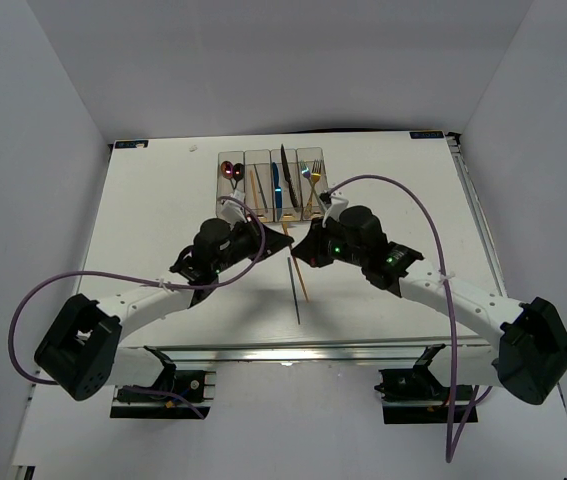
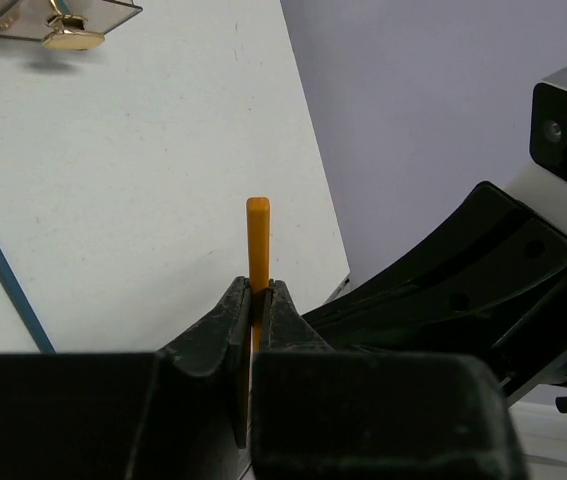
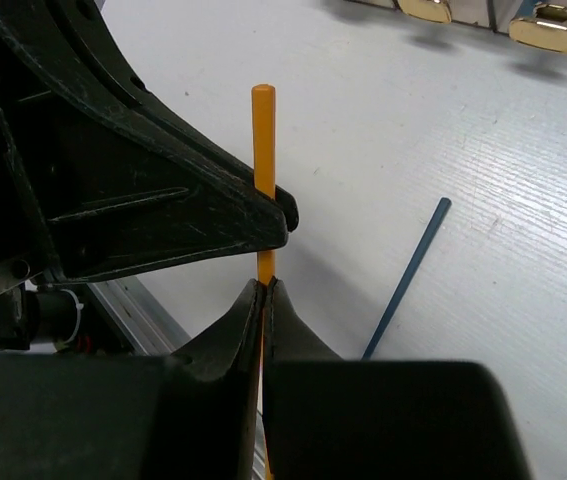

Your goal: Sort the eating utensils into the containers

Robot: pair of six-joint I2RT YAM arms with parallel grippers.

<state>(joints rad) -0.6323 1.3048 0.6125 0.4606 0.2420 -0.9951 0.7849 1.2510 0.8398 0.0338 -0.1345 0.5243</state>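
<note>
Your left claw (image 2: 258,296) is clamped on the gold chopstick (image 2: 257,235). The stick's blunt end pokes straight out past the fingertips. Your right claw (image 3: 265,292) is clamped on the same stick, jaws tight with no gap showing.

In the right wrist view, the left claw's tips pinch the shaft just beyond your right claw's tips, so the two grips sit back to back along the stick. The claws are nose to nose. In the top view the rest of the stick runs out from under both claws toward the arm bases, angled slightly right.

The dark chopstick (image 1: 295,295) lies flat on the table (image 1: 163,220) on the base side of both claws, close to the gold one. It is left of the left claw in that wrist view and right of the right claw in the other. I can't tell whether the two sticks touch.

The containers (image 1: 245,200) sit just beyond the claws on the far side. Left to right you have:
- a red spoon (image 1: 231,172)
- a binned gold chopstick (image 1: 255,186)
- a blue knife (image 1: 275,185) with a black knife (image 1: 285,168) beside it (I can't confirm that both share one bin)
- forks (image 1: 313,180)
</note>
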